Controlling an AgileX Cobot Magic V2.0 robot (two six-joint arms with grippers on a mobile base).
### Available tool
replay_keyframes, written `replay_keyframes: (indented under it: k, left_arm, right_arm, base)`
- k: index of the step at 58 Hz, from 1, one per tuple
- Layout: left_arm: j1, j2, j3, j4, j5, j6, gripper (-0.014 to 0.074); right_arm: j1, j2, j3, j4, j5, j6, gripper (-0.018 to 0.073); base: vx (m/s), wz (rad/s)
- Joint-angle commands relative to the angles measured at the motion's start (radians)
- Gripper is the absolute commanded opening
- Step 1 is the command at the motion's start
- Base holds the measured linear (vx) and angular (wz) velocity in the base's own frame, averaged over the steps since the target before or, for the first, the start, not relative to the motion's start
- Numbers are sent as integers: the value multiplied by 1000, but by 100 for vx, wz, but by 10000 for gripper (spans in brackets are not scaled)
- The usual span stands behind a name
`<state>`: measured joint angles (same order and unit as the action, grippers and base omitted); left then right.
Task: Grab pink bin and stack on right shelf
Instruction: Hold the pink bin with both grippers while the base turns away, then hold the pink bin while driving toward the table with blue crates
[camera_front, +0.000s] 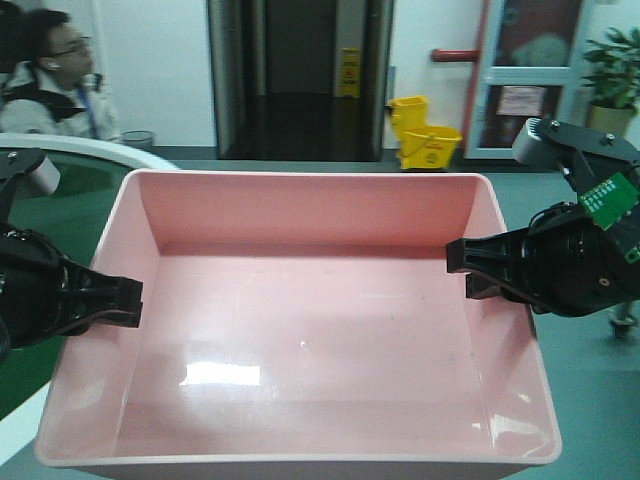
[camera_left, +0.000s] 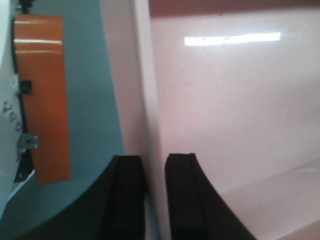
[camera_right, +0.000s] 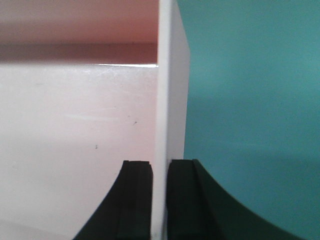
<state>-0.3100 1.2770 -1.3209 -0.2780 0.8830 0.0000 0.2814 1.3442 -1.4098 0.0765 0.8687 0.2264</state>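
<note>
- At the far left of the front view, a man in glasses (camera_front: 55, 70) sits behind the curved green conveyor belt (camera_front: 85, 185) with its white edging.
- Next, the left pincer (camera_front: 132, 302) is clamped on the left wall of the pink bin (camera_front: 300, 215). The left wrist view shows one black finger (camera_left: 127, 200) outside the wall and the other inside, with the wall pinched between them.
- Beyond that wall in the same view, an orange panel (camera_left: 47, 100) shows against the teal floor (camera_left: 92, 75).
- Across the middle, the pink bin sits upright between the two arms, mouth up, its glossy bottom catching a bright reflection. Its left rim overlaps the belt's white edge. Whether anything supports it from below cannot be told.
- Past its far rim, a yellow mop bucket (camera_front: 425, 135) stands near a dark doorway.
- On the bin's right wall, the right pincer (camera_front: 462, 270) is closed the same way, one finger inside and one outside.
- At the far right stands a potted plant (camera_front: 612, 70).
</note>
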Motion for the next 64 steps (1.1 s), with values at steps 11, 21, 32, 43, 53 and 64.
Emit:
replay_keyframes:
  k: [11,21,32,43,53,64]
  left_arm:
    - [-4,-39,-31,-41,-52,16,-1]
    - [-4,-39,-31,-41,-52,16,-1]
    - [-4,-39,-31,-41,-52,16,-1]
    - [-4,-39,-31,-41,-52,16,-1]
    - [-4,-39,-31,-41,-52,16,-1]
    - [-4,-39,-31,-41,-52,16,-1]
  right_arm:
    - [-3,-33,-39,10,-110,-13,-8]
    - [-3,-33,-39,10,-110,-13,-8]
    - [-3,-33,-39,10,-110,-13,-8]
    - [-3,-33,-39,10,-110,-13,-8]
    - [-3,-33,-39,10,-108,-13,-8]
    - [-3,-33,-39,10,-105,-13,-8]
  base:
    - [14,-48]
    - [17,-45]
    - [22,-46]
    - [27,-44]
    - [32,-40]
    - [36,-30]
